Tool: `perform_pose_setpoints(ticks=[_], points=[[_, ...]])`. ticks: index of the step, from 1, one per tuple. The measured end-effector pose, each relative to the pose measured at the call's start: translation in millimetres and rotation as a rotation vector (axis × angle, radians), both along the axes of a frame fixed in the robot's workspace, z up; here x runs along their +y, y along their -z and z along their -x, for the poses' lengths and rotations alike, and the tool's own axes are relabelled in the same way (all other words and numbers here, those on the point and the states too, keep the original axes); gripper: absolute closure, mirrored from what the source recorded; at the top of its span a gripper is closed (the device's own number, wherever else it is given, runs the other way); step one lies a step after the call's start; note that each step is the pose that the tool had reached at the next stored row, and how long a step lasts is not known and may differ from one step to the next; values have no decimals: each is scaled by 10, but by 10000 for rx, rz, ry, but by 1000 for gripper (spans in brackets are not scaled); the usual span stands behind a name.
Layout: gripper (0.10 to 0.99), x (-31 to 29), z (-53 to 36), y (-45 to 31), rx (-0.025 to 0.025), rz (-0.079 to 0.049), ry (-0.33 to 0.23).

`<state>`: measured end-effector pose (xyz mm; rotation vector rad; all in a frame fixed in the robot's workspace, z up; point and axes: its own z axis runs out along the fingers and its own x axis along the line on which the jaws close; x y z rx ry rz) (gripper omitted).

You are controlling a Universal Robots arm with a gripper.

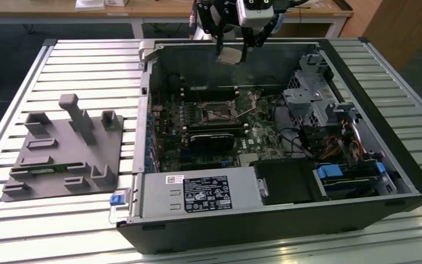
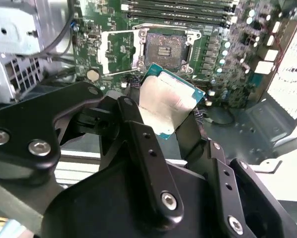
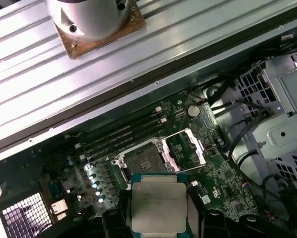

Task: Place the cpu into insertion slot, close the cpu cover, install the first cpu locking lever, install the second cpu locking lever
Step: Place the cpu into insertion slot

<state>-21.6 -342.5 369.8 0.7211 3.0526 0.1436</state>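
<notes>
My gripper (image 1: 232, 50) hangs over the far wall of the open computer case, shut on the cpu (image 1: 231, 55). In both wrist views the cpu (image 2: 168, 101) (image 3: 157, 201) sits between the black fingers (image 2: 133, 129), its dull silver top showing inside a green edge. The insertion slot (image 2: 164, 52) (image 3: 146, 161) lies bare on the motherboard, a dark square with a silvery rim (image 1: 215, 113), well below the cpu and apart from it. The cpu cover (image 2: 116, 52) (image 3: 188, 148) is swung open beside the slot.
A grey fixture block (image 1: 64, 148) stands on the slatted table at the exterior view's left. Inside the case are a black card (image 1: 211, 140), the power supply (image 1: 196, 192), a metal drive cage (image 1: 314, 99) and loose cables (image 1: 299, 140). Long memory slots (image 3: 123, 136) run beside the socket.
</notes>
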Motion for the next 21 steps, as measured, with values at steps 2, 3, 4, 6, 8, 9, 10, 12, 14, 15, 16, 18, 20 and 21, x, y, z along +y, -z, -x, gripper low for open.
perform_pose_setpoints(ticks=[2, 3, 4, 6, 8, 9, 10, 12, 14, 15, 16, 18, 20, 21], points=[[549, 0, 0, 2, 0, 0, 332], [549, 0, 0, 4, 0, -1, 486], [549, 0, 0, 5, 0, -1, 654], [549, 0, 0, 7, 0, 0, 952], [549, 0, 0, 9, 0, 0, 1259], [549, 0, 0, 11, 0, 0, 1420], [549, 0, 0, 12, 0, 1, 1585], [549, 0, 0, 14, 0, 1, 1930], [549, 0, 0, 17, 0, 1, 2269], [549, 0, 0, 18, 0, 1, 2441], [549, 0, 0, 20, 0, 1, 2614], [549, 0, 0, 22, 0, 1, 2968], [549, 0, 0, 25, 0, 1, 3309], [549, 0, 0, 27, 0, 0, 3479]])
